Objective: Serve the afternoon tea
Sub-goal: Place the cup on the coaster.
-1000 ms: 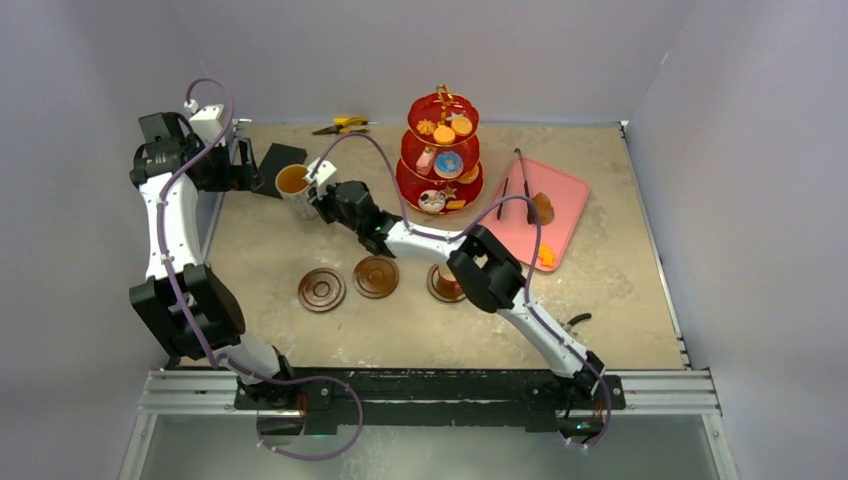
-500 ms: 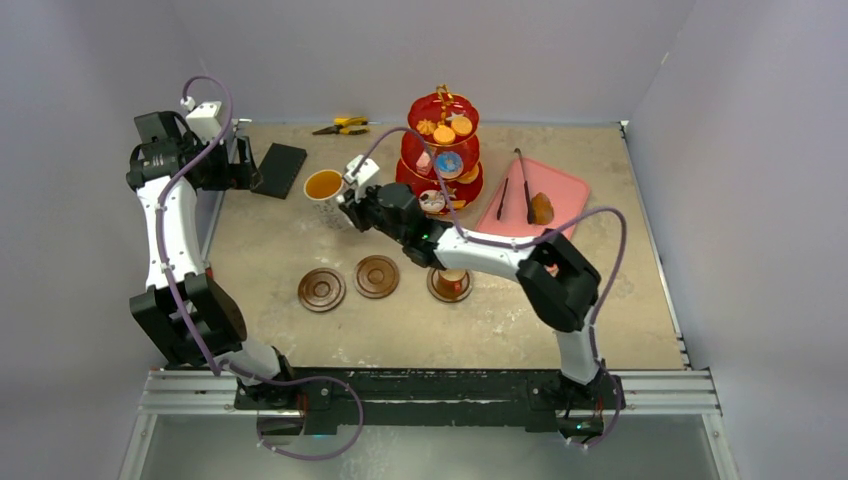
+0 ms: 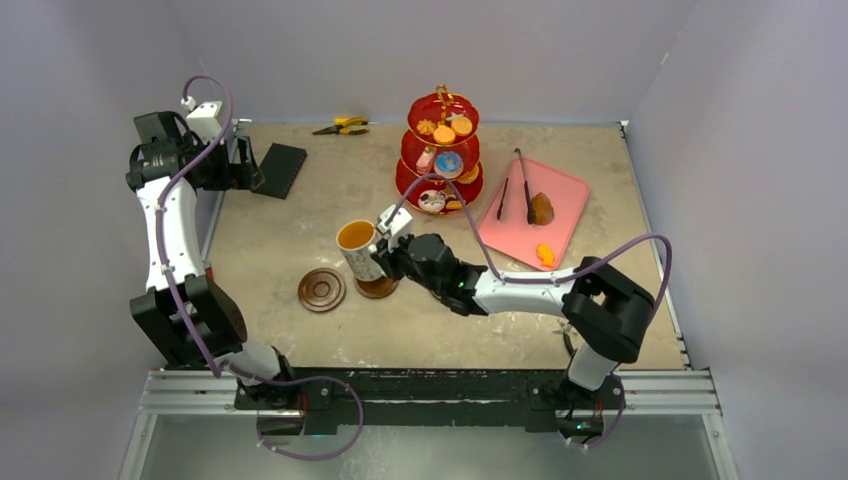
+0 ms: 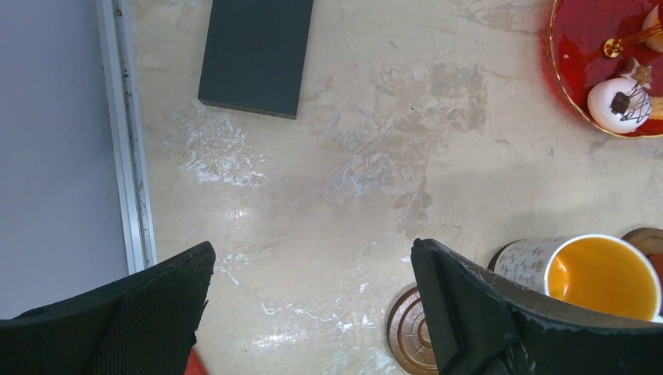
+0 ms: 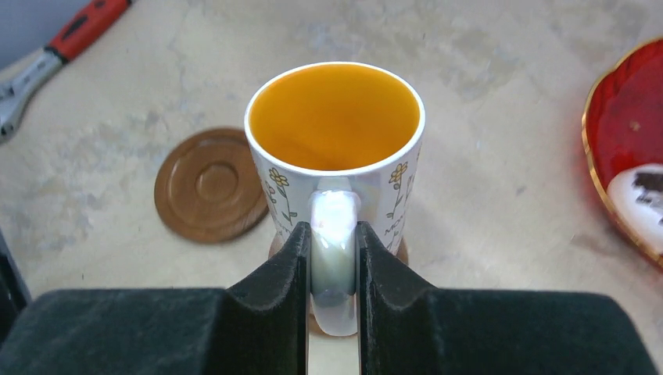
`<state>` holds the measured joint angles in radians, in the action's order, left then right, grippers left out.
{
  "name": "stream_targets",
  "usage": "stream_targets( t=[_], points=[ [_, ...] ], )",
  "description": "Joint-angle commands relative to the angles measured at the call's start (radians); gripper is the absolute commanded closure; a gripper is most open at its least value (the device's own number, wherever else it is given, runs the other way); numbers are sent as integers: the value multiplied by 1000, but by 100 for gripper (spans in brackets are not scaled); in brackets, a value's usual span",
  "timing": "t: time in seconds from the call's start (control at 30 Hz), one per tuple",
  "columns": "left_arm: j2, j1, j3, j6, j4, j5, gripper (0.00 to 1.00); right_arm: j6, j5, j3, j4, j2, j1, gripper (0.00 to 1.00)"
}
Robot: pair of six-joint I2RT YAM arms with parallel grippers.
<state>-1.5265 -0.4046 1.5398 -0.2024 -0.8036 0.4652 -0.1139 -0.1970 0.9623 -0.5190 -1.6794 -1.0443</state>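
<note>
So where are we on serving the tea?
Done: the three-tier stand carries pastries on every tier. In hand: the right gripper pinches the white mug with the orange inside by its handle, over the middle saucer; contact unclear. Left: release it; the left saucer is bare, two more lie on the table, the left gripper hangs open.

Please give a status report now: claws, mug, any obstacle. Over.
Left claw open, empty. Right claw shut on mug handle. Tea mug over saucer, contact unclear. No obstacle seen.
</note>
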Motion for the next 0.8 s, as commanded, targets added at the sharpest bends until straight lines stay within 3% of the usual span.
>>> stream_targets(
  t=[0.0,0.47,0.77],
  points=[
    [43,-8,-6,-6,0,40,3,-54,-57,-47,-236,94,-17,100],
    [40,-7,-8,-5,3,41,3,-66,-127,-218,-327,168,-70,100],
    [39,-8,-7,-6,2,38,3,-81,-97,-292,-446,86,-84,100]
  ],
)
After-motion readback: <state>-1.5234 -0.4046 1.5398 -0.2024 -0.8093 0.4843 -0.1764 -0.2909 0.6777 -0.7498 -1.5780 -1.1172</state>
